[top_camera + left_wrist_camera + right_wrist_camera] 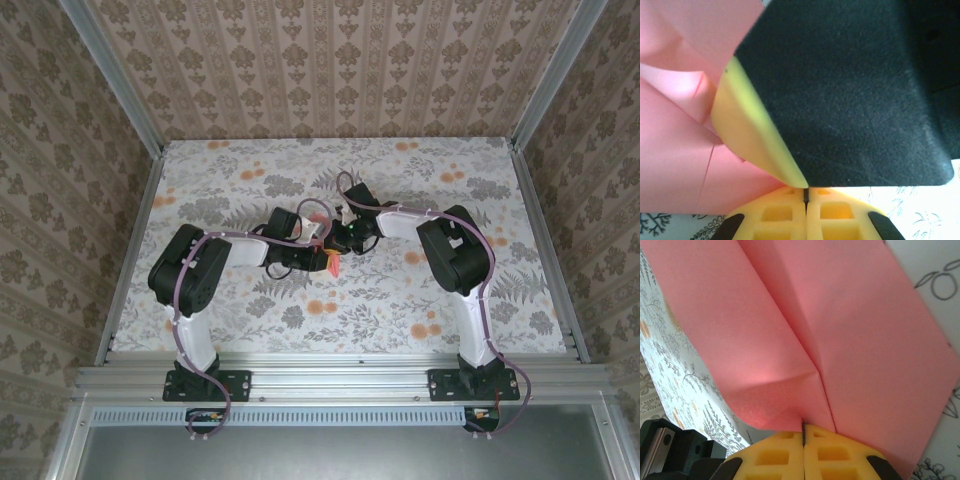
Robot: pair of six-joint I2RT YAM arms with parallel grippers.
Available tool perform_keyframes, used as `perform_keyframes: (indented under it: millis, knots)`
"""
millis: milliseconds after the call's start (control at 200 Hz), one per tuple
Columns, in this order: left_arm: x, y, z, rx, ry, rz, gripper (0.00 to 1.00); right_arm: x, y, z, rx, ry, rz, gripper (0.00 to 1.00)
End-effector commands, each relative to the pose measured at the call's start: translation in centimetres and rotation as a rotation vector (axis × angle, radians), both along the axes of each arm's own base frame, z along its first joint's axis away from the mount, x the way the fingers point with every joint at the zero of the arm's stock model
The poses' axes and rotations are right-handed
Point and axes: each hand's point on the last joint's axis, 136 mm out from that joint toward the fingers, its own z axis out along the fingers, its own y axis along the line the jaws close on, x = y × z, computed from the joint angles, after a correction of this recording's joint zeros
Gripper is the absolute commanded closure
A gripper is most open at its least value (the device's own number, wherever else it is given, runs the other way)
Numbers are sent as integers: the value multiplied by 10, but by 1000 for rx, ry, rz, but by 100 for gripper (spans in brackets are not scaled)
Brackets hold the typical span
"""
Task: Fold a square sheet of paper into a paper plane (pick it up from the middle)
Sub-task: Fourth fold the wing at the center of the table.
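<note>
The right gripper [803, 427] is pinching the paper [840, 340] – its pads are pressing together, and the main crease is running down just right of the seam between them. From there the crease, the long axis, is going up toward the upper left of the right wrist frame. The left gripper [805, 196] is standing fully closed too. In its view the paper is lying at the left, but I cannot tell if any of it is sitting between the pads. A right finger [850, 95] is crossing just in front. In the top view both grippers are meeting at the centre of the table [250, 310], equally near the paper – the walls are standing well apart, leaving open room on every side
</note>
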Motion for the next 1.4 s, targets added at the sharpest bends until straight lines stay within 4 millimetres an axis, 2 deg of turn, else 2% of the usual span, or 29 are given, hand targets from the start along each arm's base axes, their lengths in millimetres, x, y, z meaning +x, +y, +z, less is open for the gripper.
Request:
perform_keyframes:
  millis: [0,170,480,750,860,1030,1165,1180,1395]
  knots:
    - [-22,37,-45,185,123,70,94,-3,7,-9,1,33,7,92]
    - [-21,35,-34,167,110,73,92,-5,6,-13,-14,38,10,92]
    - [-14,30,5,105,68,93,86,-7,6,-15,-25,39,20,91]
    - [4,28,41,-9,74,220,69,-6,9,-9,-6,32,16,89]
    - [13,31,44,-17,112,288,64,-6,11,-7,5,31,14,89]
    - [31,40,53,-48,103,394,61,-7,12,-7,14,26,19,86]
    - [42,38,61,-94,98,433,60,-8,14,-7,24,20,21,85]
    - [50,47,62,-100,97,463,60,-7,14,-6,26,18,21,85]
    - [68,56,55,-145,143,541,57,-8,18,-5,36,8,35,83]
